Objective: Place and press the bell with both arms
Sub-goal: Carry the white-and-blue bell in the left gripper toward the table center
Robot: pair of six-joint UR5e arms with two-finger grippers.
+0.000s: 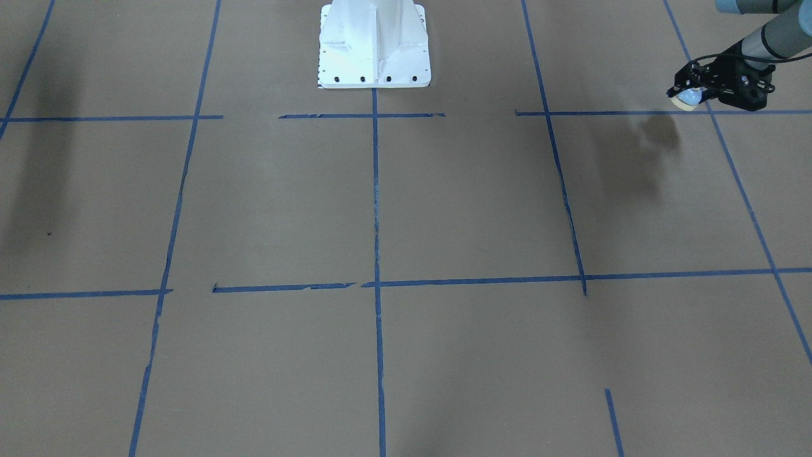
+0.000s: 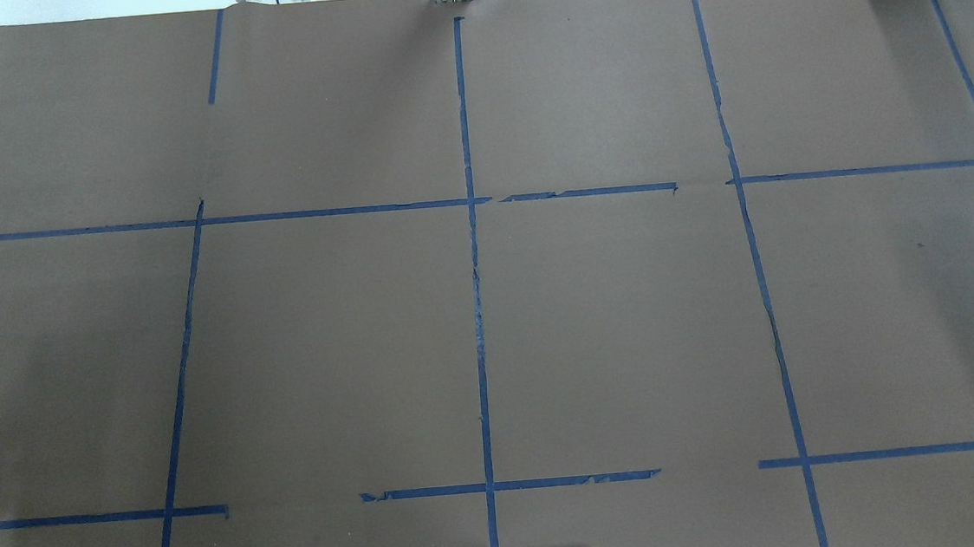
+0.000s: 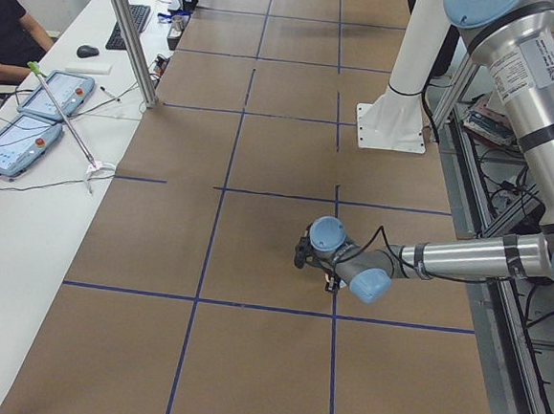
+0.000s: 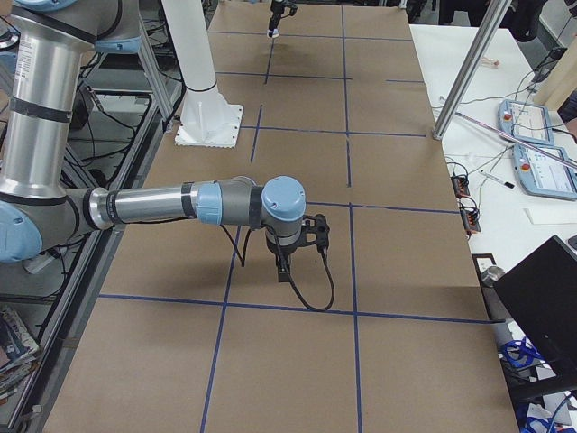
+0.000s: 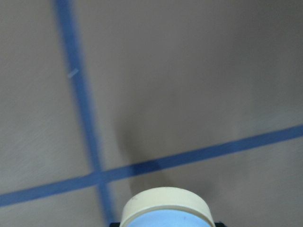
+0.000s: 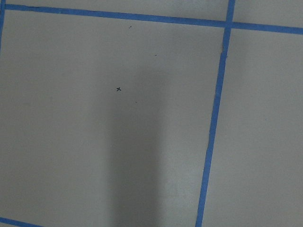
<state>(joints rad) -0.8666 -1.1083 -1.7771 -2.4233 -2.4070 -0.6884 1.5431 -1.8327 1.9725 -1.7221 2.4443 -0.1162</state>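
The bell (image 1: 687,98), light blue with a cream base rim, is held in my left gripper (image 1: 689,95) at the top right of the front-facing view. The gripper is shut on it and holds it above the table; its shadow falls on the paper below. In the left wrist view the bell (image 5: 165,212) fills the bottom edge, over a crossing of blue tape lines. My right gripper (image 4: 290,263) hangs point-down over the table near the robot's right end. It shows only in the right side view, and it is open.
Brown paper with a grid of blue tape lines (image 2: 478,309) covers the table (image 2: 631,340). The white bolted pedestal (image 1: 374,44) stands at the robot's edge. A side desk with tablets (image 3: 35,111) and a metal post (image 3: 128,32) stand along the far side.
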